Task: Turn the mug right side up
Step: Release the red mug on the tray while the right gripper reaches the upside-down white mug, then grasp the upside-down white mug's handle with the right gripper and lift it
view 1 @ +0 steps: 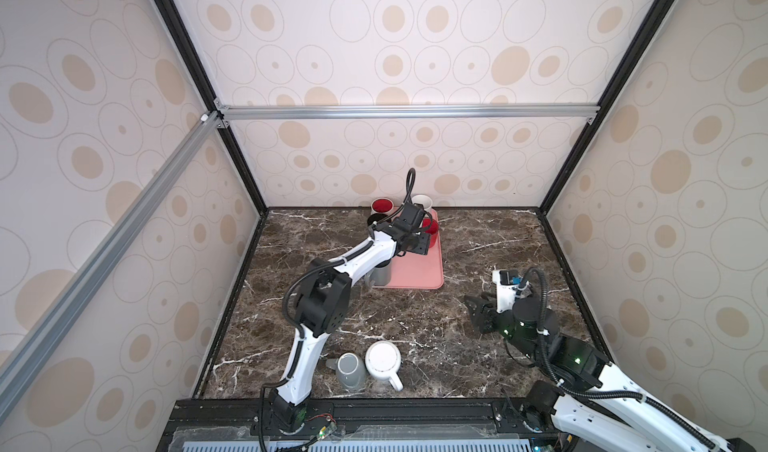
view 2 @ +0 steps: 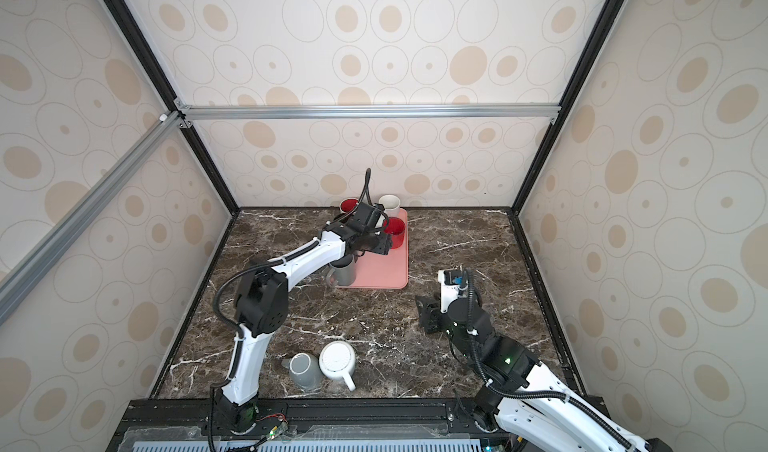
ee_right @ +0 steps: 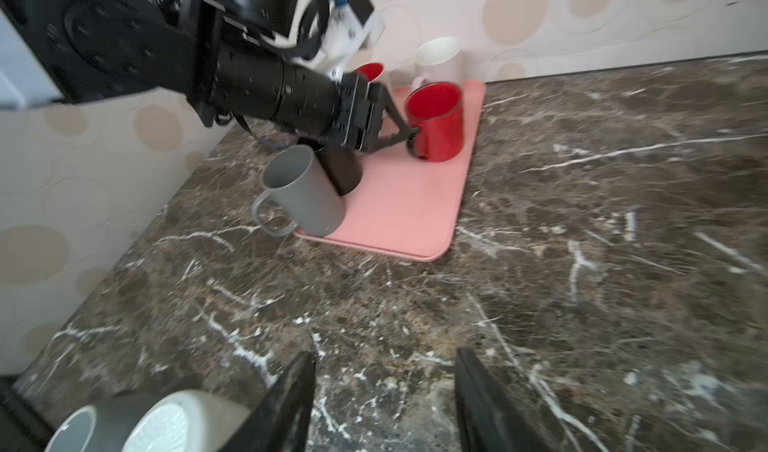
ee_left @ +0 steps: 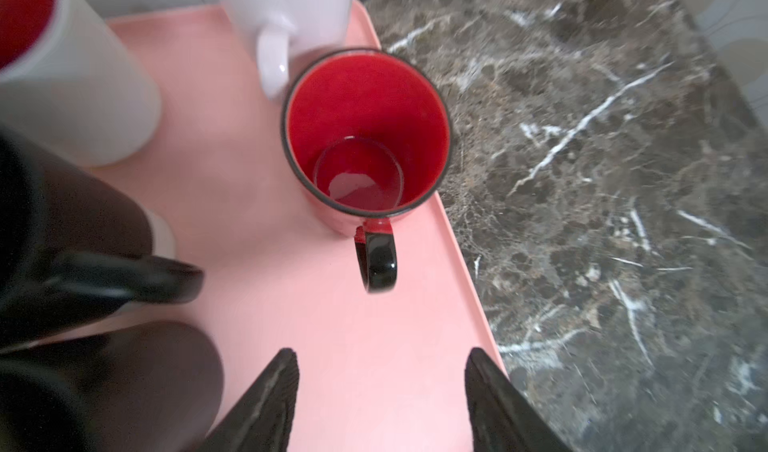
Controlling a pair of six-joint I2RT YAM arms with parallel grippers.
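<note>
A red mug point(ee_left: 365, 138) with a black handle stands upright, mouth up, at the right edge of the pink tray point(ee_left: 249, 188); both top views show it point(view 1: 432, 225) point(view 2: 395, 227). My left gripper point(ee_left: 382, 358) hovers over the tray just short of that handle, open and holding nothing point(view 1: 423, 244). Near the front table edge a white mug point(view 1: 383, 360) and a grey mug point(view 1: 351, 371) stand bottom up, side by side. My right gripper point(ee_right: 384, 356) is open and empty over bare marble at the right point(view 1: 478, 308), apart from every mug.
On the tray point(view 1: 419, 275) stand an upright grey mug point(view 1: 382, 273) at the near left corner, a black mug point(ee_right: 345, 167), a white mug point(view 1: 422, 201) at the back and a white one with a red inside point(view 1: 382, 205). Patterned walls enclose the marble table.
</note>
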